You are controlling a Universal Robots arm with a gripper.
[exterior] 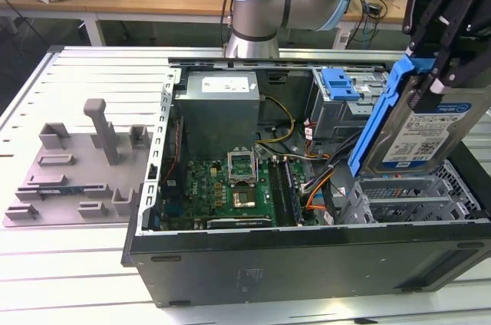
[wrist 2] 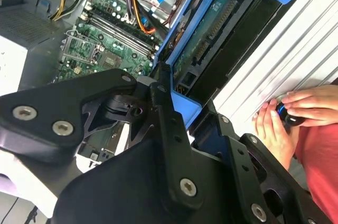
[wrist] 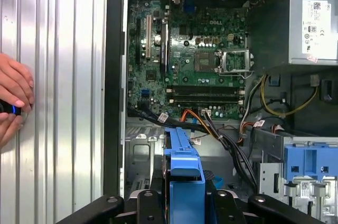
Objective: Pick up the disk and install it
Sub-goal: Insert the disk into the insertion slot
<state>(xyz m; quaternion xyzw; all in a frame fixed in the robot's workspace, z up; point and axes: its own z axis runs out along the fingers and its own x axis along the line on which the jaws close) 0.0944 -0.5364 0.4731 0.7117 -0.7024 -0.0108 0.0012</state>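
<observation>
The disk (exterior: 420, 135), a silver hard drive with a white-and-blue label in a blue carrier bracket (exterior: 377, 127), hangs tilted on edge over the open computer case (exterior: 307, 260) at the exterior view's right. My gripper (exterior: 437, 83) is shut on its upper end. Below it sits the metal drive cage (exterior: 414, 196). The second wrist view shows the disk's green circuit-board side (wrist 2: 211, 28) reaching out from my black fingers (wrist 2: 162, 109). In the first wrist view the blue carrier (wrist: 185, 174) stands edge-on between my fingers (wrist: 150, 203).
Inside the case are a green motherboard (exterior: 230, 187), a grey power-supply box (exterior: 219, 110), cables and a bare blue latch (exterior: 340, 83). A grey fixture plate (exterior: 77, 172) lies at the exterior view's left. A person's hands (wrist 2: 285, 118) rest on the ribbed table beside the case.
</observation>
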